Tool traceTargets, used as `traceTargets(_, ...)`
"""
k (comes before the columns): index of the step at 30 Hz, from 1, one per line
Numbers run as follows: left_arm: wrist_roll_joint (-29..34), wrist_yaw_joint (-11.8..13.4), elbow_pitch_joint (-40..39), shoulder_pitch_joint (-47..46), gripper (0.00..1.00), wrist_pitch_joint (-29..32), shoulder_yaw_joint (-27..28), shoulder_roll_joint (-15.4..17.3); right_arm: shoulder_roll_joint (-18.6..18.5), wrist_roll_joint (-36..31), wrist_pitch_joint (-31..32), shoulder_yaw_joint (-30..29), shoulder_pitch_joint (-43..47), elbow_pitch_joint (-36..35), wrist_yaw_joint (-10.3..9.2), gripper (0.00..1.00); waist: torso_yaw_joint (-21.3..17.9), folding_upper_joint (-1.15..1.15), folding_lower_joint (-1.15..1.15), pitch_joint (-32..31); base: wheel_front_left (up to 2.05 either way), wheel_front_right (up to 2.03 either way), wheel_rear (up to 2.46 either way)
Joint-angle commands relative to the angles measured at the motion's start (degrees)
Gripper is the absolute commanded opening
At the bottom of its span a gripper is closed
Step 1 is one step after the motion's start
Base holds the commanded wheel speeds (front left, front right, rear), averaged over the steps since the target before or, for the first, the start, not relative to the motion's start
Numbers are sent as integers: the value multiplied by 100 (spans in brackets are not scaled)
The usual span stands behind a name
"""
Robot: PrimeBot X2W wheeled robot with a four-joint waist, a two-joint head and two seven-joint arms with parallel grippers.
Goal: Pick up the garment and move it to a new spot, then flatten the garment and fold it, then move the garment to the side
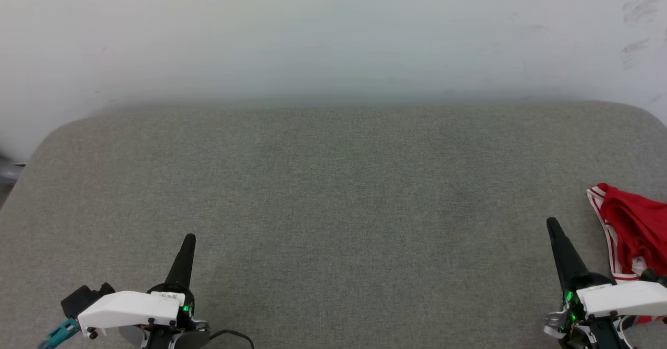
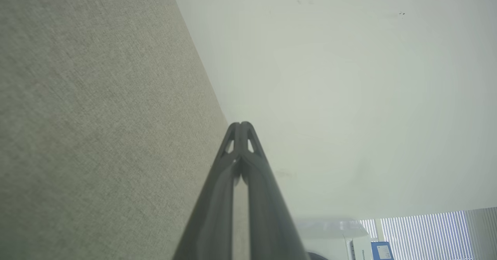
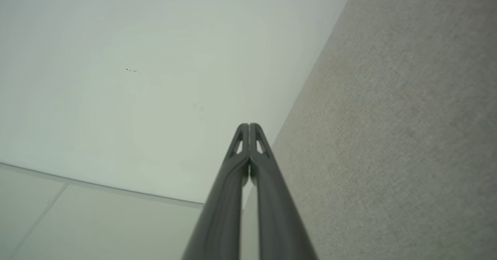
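The garment (image 1: 633,229) lies crumpled at the far right edge of the head view, red with white, red-striped trim, partly cut off by the frame and by my right wrist. My right gripper (image 1: 552,224) stands just left of it, shut and empty, fingers pressed together, not touching the cloth. At the lower left my left gripper (image 1: 189,239) is shut too, holding nothing. In the left wrist view the left gripper (image 2: 241,125) has its tips closed against each other; in the right wrist view the right gripper (image 3: 249,126) looks the same.
A grey fabric-covered surface (image 1: 333,208) with rounded far corners spans the view, backed by a white wall (image 1: 333,31). A white appliance and window blinds (image 2: 427,233) show low in the left wrist view.
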Motion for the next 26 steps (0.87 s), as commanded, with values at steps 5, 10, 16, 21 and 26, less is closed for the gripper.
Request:
traceTargets(5, -289, -64, 4, -141, 0, 77, 68, -20, 12, 325, 35, -19, -142, 45, -1, 0, 4, 0, 0, 15, 0, 0, 0)
traceTargets(10, -503, -92, 17, -166, 0, 137, 113, -36, 12, 563, 49, -25, -185, 93, -1, 0, 8, 0, 0, 30, 0, 0, 0)
traceTargets(16, -749, -118, 32, -187, 0, 202, 156, -59, 13, 829, 69, -32, -224, 150, -1, 0, 12, 0, 0, 47, 0, 0, 0)
traceTargets(21, -938, -154, 42, -220, 0, 257, 190, -75, 14, 1042, 81, -37, -263, 197, -1, 0, 16, 0, 0, 62, 0, 0, 0)
traceTargets(26, -1129, -175, 53, -246, 0, 306, 232, -92, 15, 1254, 98, -43, -302, 247, -2, 0, 20, 0, 0, 77, 0, 0, 0)
